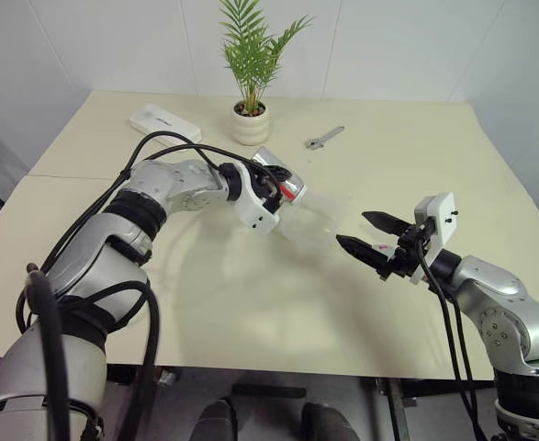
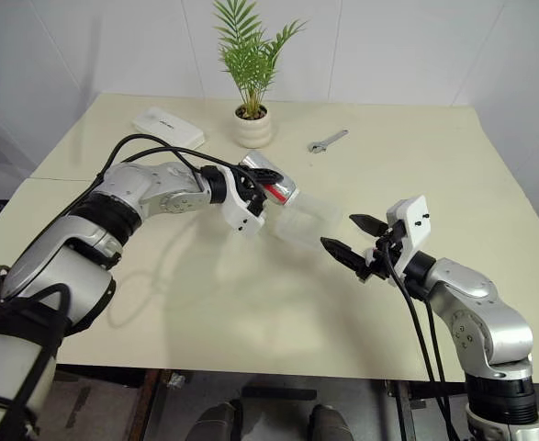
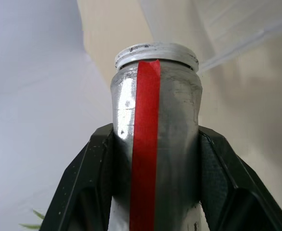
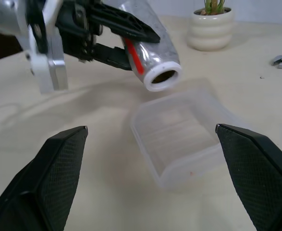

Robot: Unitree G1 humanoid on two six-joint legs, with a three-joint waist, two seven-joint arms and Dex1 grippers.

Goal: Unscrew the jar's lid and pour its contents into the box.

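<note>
Two black fingers of the left gripper (image 4: 116, 36) clamp the small silvery-grey jar with its red stripe (image 4: 148, 50) by its body, tipped open-mouthed above the shallow clear plastic box (image 4: 179, 137) on the bench. Smooth metal looks slippery; mid-body suits. Right gripper (image 1: 372, 235) gapes empty.

A small palm plant (image 1: 253, 46) stands in a ribbed white pot (image 1: 250, 124) on the cream table (image 1: 251, 312), beyond the left claw (image 1: 283, 188) and near it. A white oblong case (image 1: 164, 122) lies flat near the table's far edge, beyond that claw and off to its left, just left of the pot. A silvery wrench (image 1: 324, 138) lies beyond the right claw (image 1: 372, 232), well apart from it and to the right of the pot.
</note>
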